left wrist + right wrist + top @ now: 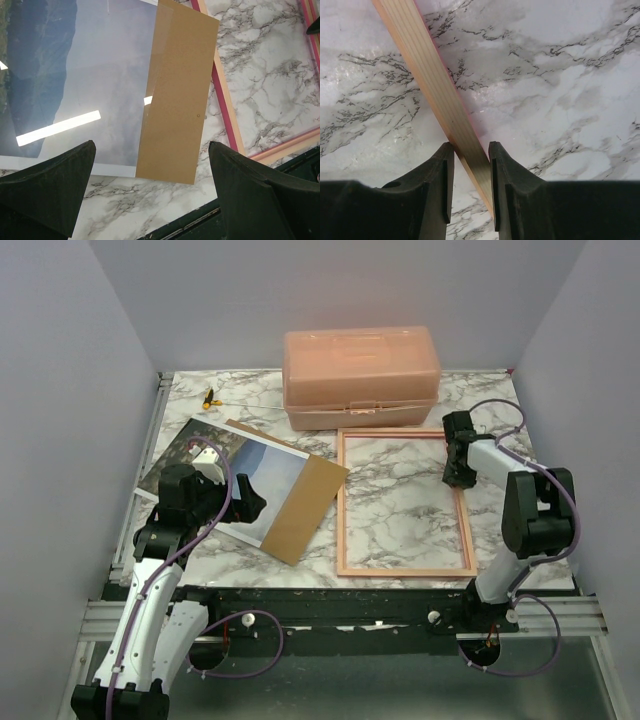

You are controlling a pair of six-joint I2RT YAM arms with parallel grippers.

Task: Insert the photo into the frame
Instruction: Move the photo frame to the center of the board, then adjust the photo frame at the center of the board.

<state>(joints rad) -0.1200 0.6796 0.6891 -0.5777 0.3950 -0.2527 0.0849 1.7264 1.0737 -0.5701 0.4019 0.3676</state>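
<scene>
The photo (245, 468) lies face up at the left of the table, showing sky and hills (90, 65). A brown backing board (306, 506) overlaps its right edge (180, 95). The frame (405, 569) lies flat to the right, its pinkish rail (225, 110) beside the board. My left gripper (252, 504) hovers open over the photo's near edge, and nothing sits between its fingers (152, 165). My right gripper (458, 476) is down on the frame's right rail. In the right wrist view the light wood rail (430, 80) runs slantwise between the jaws (471, 150), which straddle it loosely.
A salmon-pink lidded box (360, 375) stands at the back, just behind the frame's far rail. A small yellow and black object (210, 397) lies at the back left. Grey walls close in the left, right and back. A black rail (330, 605) runs along the near edge.
</scene>
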